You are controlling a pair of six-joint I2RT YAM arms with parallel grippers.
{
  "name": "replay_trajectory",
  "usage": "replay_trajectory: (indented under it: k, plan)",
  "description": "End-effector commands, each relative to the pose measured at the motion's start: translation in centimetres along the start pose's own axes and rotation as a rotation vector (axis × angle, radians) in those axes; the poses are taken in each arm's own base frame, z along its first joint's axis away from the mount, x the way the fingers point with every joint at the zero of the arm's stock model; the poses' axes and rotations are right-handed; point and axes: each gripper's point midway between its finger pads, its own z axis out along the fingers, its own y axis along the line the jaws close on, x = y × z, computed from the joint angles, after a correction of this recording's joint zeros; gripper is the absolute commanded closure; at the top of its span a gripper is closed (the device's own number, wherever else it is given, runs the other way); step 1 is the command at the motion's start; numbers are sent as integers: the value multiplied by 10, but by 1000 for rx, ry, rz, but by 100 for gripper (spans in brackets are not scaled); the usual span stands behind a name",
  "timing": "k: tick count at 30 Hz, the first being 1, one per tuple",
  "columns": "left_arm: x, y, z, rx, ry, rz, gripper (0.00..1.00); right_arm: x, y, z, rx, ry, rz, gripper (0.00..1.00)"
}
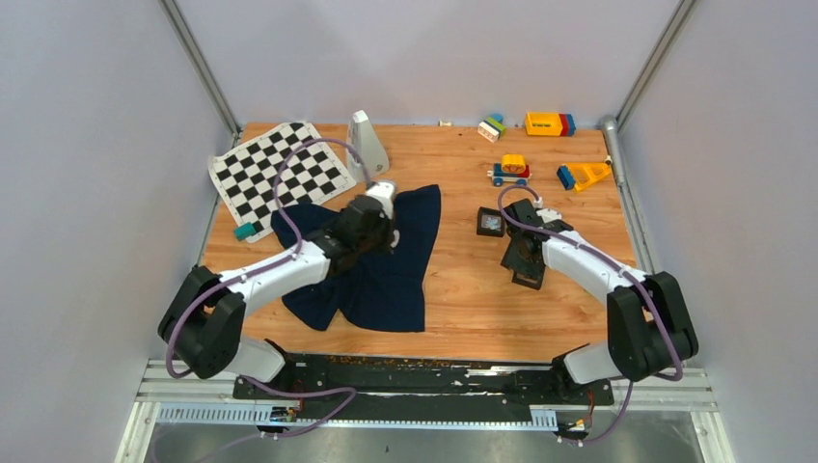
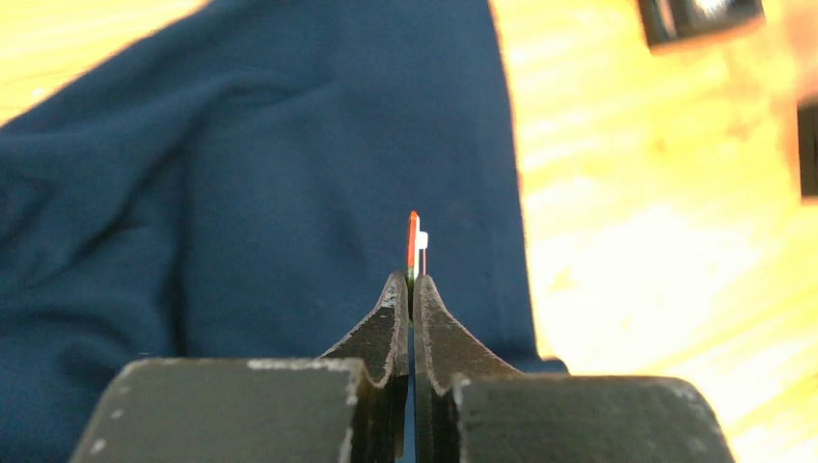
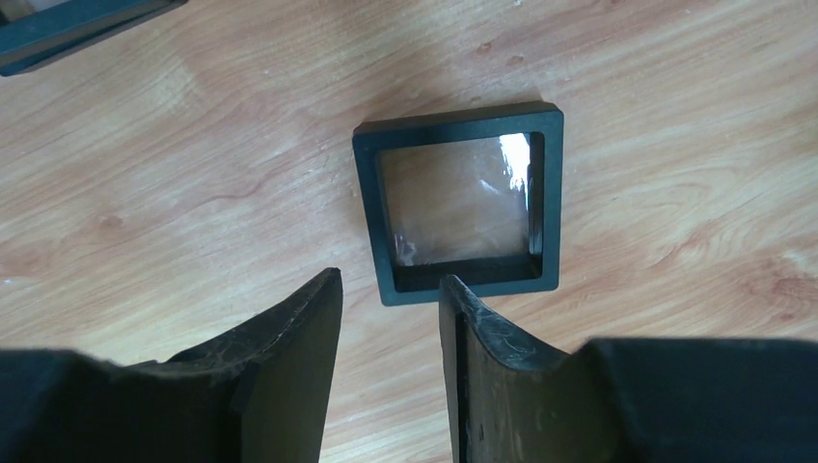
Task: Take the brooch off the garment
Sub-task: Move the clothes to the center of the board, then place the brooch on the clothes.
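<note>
The dark navy garment [image 1: 386,280] lies crumpled on the wooden table, left of centre. My left gripper [image 1: 379,224] hovers over its upper part. In the left wrist view the left gripper [image 2: 412,280] is shut on the brooch [image 2: 415,241], a thin red and white piece seen edge-on that sticks out past the fingertips. The garment [image 2: 241,193] fills the background behind it; whether the brooch still touches the cloth I cannot tell. My right gripper [image 3: 391,280] stands open over bare wood with nothing between its fingers, just short of a black square frame box [image 3: 458,203].
A second black box [image 1: 490,223] sits left of the right arm. A chequered mat [image 1: 280,169] and a grey cone-shaped object [image 1: 366,145] stand at the back left. Toy blocks and a small cart [image 1: 509,170] lie at the back right. A teal piece [image 1: 245,231] lies by the garment's left edge.
</note>
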Motion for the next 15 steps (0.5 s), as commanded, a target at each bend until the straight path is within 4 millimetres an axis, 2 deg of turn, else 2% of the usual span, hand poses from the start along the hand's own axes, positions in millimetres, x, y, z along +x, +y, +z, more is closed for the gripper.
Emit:
replay_trajectory:
  k: [1,5,9,15]
  plan:
    - [-2,-11,-14,-137,-17,336,100,-14,8,7,-10,-31,-24,60]
    - [4,6,-16,-337,19,471,100,-9,10,14,-13,-2,-39,70]
    - [9,-4,-14,-393,51,555,100,-9,14,15,-29,11,-50,75]
    - [41,-15,9,-356,183,589,98,-8,21,12,-63,27,-72,79]
